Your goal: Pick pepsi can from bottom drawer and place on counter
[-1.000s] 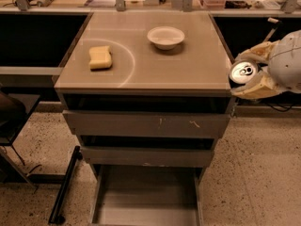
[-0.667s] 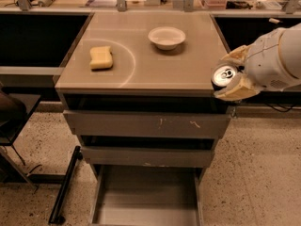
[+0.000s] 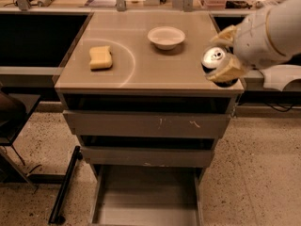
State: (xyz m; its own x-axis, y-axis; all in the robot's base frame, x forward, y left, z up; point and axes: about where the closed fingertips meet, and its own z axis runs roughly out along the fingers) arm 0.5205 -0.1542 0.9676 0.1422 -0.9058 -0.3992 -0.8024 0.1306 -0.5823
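Operator: Progress on the pepsi can [image 3: 213, 58]? What has just changed?

Robot: A second ago I am holding it out to the right, clear of the counter [image 3: 141, 67] and past its edge. Now my gripper [image 3: 225, 53] sits further left, and the can is over the counter's near right corner. The carry looks almost finished to me.

Operator: Is your grip sound?

Robot: My gripper is clamped on the can, one tan finger on the far side and one on the near side. The can sits right between them, tilted, its shiny pull-tab end turned up and to the left.

Operator: Is it resting on the surface yet?

Robot: I cannot tell. A dark patch shows under my near finger at the corner, but whether the base touches the top is hidden by that finger.

Operator: Anything in the way?

Robot: The white bowl [image 3: 166, 36] stands to the far left of the can, apart from it. The sponge [image 3: 100, 57] lies well away on the left side, inside the pale arc mark [image 3: 131, 65]. The bottom drawer [image 3: 146, 199] stands pulled out below, with nothing showing on its floor. I judge the corner spot tight, so a little more leftward travel seems wise before letting go.
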